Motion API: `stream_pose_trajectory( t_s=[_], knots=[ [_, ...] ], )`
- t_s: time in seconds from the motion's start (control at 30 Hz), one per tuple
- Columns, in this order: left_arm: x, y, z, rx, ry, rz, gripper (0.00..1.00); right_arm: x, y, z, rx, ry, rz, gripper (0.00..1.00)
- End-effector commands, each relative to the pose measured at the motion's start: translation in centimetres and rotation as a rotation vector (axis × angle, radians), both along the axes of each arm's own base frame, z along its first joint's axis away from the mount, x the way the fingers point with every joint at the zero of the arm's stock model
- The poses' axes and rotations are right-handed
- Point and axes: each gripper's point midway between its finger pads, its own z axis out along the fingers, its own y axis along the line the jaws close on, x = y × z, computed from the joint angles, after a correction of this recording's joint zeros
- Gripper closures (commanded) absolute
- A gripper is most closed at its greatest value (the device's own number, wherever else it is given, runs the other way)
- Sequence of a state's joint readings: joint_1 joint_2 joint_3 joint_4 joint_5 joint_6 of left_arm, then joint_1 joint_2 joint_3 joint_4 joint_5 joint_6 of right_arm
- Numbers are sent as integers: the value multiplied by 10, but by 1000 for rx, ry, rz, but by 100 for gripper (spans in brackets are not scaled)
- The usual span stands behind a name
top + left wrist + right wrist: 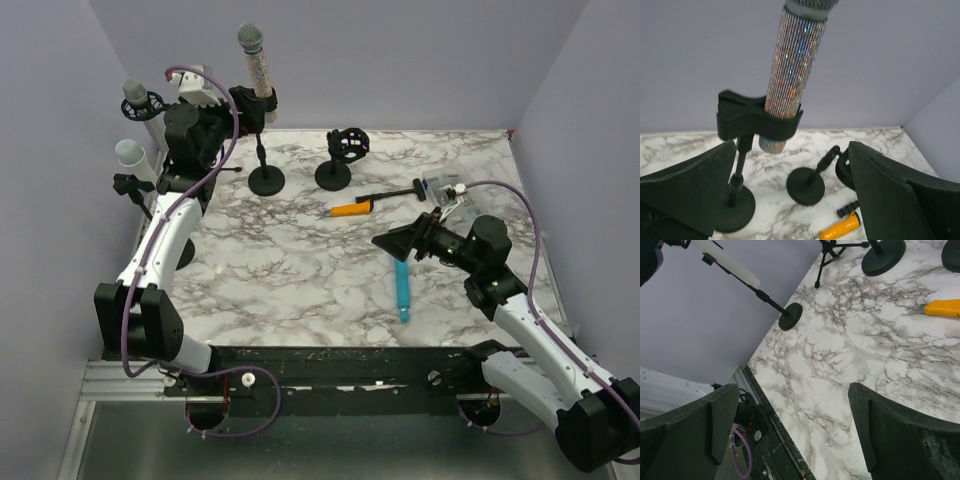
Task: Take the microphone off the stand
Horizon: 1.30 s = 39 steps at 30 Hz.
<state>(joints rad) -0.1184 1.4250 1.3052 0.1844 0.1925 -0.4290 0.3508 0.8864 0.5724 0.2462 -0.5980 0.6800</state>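
Mic upright in the clip of its stand, back left on the table. Left gripper wide open just before the clip, touching nothing. Right gripper open too, empty, above the marble. Beside the stand: an empty stand, then an orange tool.

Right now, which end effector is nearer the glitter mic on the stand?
Left. The left end effector faces the glitter microphone closely, open, not touching. The right end effector hangs open over the table's right side, well away.
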Motion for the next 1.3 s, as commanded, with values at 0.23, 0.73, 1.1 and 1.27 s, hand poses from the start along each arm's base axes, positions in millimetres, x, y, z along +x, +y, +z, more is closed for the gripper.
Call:
stream_pose_trajectory(
  t_s=[0.23, 0.73, 1.1, 1.27],
  knots=[
    [73, 4, 48, 64, -187, 53, 6, -16, -7, -26, -64, 72, -1, 0],
    [133, -2, 38, 96, -206, 54, 43, -21, -23, -22, -92, 113, -94, 0],
    [62, -4, 61, 172, -170, 72, 92, -18, -24, -28, -97, 125, -106, 0],
    [11, -18, 52, 205, -97, 63, 100, -15, -21, -33, -106, 137, -98, 0]
  ],
)
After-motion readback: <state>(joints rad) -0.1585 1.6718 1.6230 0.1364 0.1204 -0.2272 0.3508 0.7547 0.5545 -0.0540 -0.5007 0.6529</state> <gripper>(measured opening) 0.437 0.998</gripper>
